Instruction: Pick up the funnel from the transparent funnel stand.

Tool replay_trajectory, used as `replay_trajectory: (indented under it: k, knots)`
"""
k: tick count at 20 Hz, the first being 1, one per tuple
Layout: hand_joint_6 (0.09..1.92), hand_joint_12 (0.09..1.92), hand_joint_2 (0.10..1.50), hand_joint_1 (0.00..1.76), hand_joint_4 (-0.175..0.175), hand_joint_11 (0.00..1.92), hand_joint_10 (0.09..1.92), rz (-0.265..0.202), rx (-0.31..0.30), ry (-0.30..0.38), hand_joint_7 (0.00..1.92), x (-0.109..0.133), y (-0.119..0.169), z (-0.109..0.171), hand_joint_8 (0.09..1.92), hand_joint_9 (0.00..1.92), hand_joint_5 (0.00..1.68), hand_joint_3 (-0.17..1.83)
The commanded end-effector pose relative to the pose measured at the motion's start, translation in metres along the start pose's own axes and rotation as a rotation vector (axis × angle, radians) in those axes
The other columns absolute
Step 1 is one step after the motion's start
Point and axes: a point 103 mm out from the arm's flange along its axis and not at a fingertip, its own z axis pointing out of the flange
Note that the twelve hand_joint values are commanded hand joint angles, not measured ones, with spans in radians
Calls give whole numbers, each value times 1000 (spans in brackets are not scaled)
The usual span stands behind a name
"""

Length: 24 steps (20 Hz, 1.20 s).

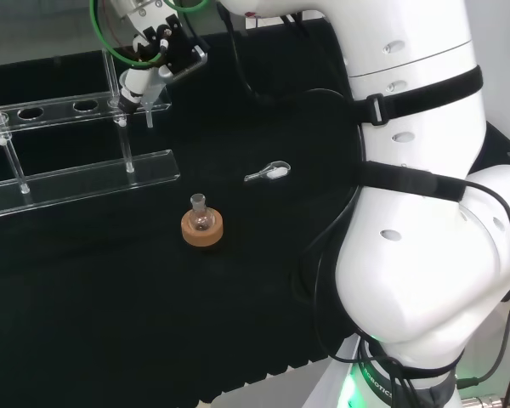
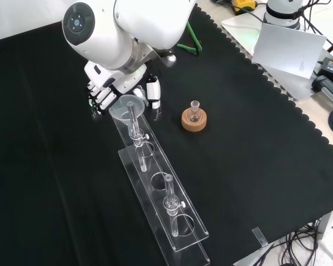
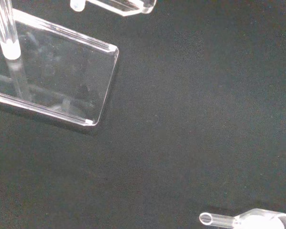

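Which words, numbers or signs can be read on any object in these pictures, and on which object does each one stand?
None can be read.
The clear plastic funnel, the transparent acrylic funnel stand and the small glass flask on its cork ring show no print.
Dark marks on the arm's green-lit base: too blurred.

White glossy arm [image 1: 408,195], rounded links, black straps around them, black cables alongside, green cable loop near wrist, grey round cap, black-and-white hand [image 2: 102,91].

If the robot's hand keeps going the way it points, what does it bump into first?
Probably the funnel: in the front view the hand sits right at its rim, at the clear stand's far end. Whether they already touch is unclear.
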Motion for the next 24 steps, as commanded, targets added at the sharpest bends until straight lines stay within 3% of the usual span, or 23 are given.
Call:
replay_trajectory:
  k: [1, 24]
  knots:
    - [87, 1307, 710, 426, -60, 0, 835, 8, -19, 7, 246, 2, 1, -5, 609, 4, 156, 11]
    - [87, 1375, 740, 465, -45, 0, 853, 20, -41, 23, 458, -1, 11, -4, 580, 128, 318, 19]
